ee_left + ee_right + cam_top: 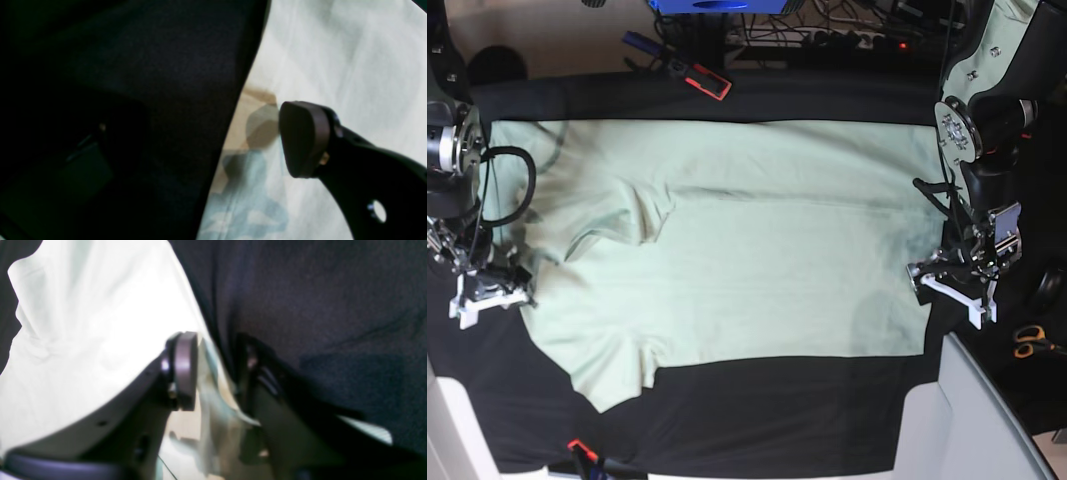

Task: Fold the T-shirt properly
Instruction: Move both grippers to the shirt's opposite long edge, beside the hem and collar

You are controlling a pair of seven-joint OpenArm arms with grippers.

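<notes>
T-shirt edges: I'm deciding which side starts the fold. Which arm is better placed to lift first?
Probably the right arm. Its right gripper already straddles the T-shirt edge in the right wrist view. The left gripper stands open at the opposite edge, its visible finger above the cloth.

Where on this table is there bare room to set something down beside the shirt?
Free: the dark cloth strip below the T-shirt hem, and a narrower band above its top edge. Crowded: both side edges, where the right tool and left tool sit at the shirt.
</notes>
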